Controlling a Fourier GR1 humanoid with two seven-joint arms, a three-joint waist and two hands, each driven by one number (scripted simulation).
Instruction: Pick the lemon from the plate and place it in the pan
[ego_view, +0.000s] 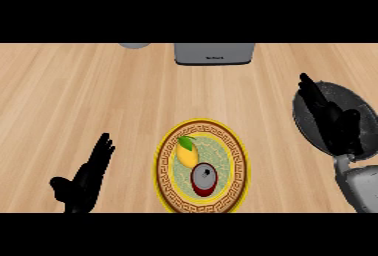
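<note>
Presently the smooth yellow lemon (187, 152) is lying on the round, gold-rimmed patterned plate (238, 150), just beside a dark red round thing (204, 180). The right hand (328, 120) is hovering over the round grey pan (348, 96), fingers straight and holding nothing, while the left hand (87, 177) is resting open at lower left above the pale wooden counter (88, 90)

On the plate (238, 165) the lemon (188, 154) lies behind a round object (204, 180); the pan (353, 100) sits right.

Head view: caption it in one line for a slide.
Lemon lies on the patterned plate; open right hand hovers over the pan, left hand rests open at lower left.
</note>
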